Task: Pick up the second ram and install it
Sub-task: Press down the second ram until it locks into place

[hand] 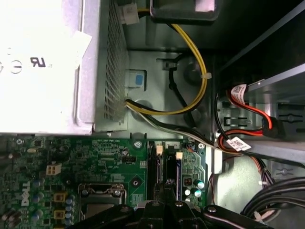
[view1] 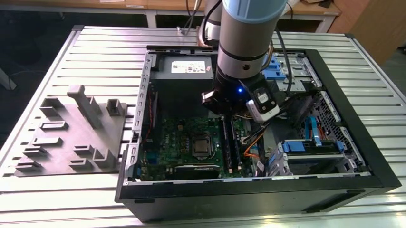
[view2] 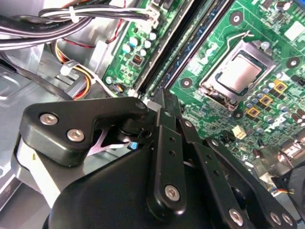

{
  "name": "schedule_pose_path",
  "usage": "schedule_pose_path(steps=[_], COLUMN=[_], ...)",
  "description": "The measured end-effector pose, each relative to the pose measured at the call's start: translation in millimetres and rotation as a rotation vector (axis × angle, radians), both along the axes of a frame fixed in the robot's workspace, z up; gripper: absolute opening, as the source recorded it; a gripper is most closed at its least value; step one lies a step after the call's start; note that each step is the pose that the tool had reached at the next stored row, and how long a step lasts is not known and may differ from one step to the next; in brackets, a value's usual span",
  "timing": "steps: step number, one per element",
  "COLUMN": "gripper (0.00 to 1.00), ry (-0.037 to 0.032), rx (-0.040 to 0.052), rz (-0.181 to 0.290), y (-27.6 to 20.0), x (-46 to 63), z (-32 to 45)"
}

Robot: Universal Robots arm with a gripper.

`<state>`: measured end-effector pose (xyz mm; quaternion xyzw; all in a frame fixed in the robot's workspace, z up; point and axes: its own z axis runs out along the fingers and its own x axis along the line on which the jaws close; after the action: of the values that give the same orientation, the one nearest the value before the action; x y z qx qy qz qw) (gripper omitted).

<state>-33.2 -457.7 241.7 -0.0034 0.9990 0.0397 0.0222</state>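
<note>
Tool (view2: 161, 98): narrow, fingers drawn together, tips down at one end of the memory slots (view2: 157, 62); whether they nip anything I cannot tell.
Second ram (view2: 198, 38): blue-green strip along the black slots, just past the tips, seemingly standing in one.
Risk, seating: a push on a tilted stick could jam it or strain the motherboard (view2: 200, 109).
Risk, cables (view2: 95, 14): the bundle lies near the tool and could snag.
Writing: the power supply (hand: 43, 95) label (hand: 71, 47) and cable tags (hand: 238, 143) bear print.

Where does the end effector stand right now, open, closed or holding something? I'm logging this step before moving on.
End effector: down over the memory slots inside the computer case; fingers together, though whether they are closed on anything can't be made out.
</note>
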Motion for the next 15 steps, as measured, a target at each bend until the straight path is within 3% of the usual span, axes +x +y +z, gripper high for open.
schedule_pose_path(steps=[7, 15], gripper=[0.10, 0.10], ry=[0.0001, 0.0001], rx=[-0.0007, -0.0012], rz=[0.000, 0.000], y=[2.4, 13.8], x=[-0.1, -0.3], z=[-5.9, -12.5])
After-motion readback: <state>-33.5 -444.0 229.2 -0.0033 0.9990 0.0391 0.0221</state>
